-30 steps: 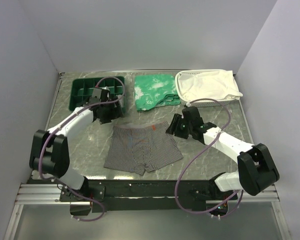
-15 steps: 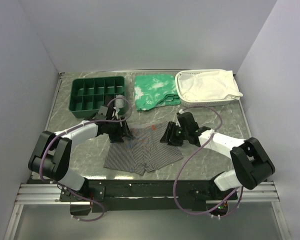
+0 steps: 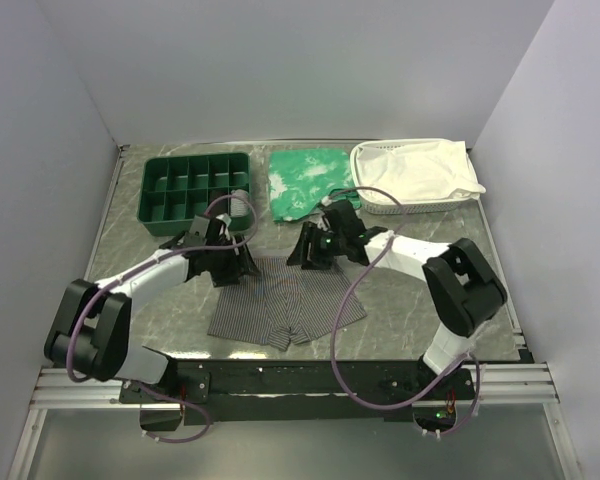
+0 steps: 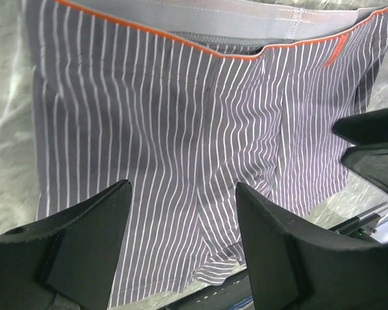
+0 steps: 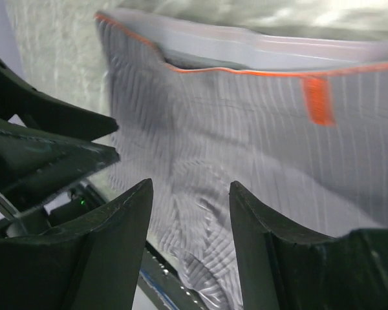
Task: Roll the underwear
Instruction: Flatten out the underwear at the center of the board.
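Observation:
The underwear (image 3: pixel 285 300) lies flat on the marble table, grey with fine pinstripes, its orange-trimmed waistband toward the back. My left gripper (image 3: pixel 244 266) hangs open over the left end of the waistband. In the left wrist view its fingers (image 4: pixel 84 245) frame the striped underwear (image 4: pixel 181 116) with nothing between them. My right gripper (image 3: pixel 300 254) hovers open above the middle of the waistband. The right wrist view has the underwear (image 5: pixel 246 142) and its orange tag (image 5: pixel 317 100) below the open right gripper (image 5: pixel 191 213).
A green compartment tray (image 3: pixel 195 185) stands at the back left. Next to it lies a green white-patterned cloth (image 3: pixel 308 180). A white basket (image 3: pixel 380 208) holding a white cloth (image 3: pixel 420 170) is at the back right. Walls close in the table on three sides.
The left gripper came down from the green tray to the underwear's left waistband. The right gripper slid left along the waistband toward its middle. The underwear has not moved.

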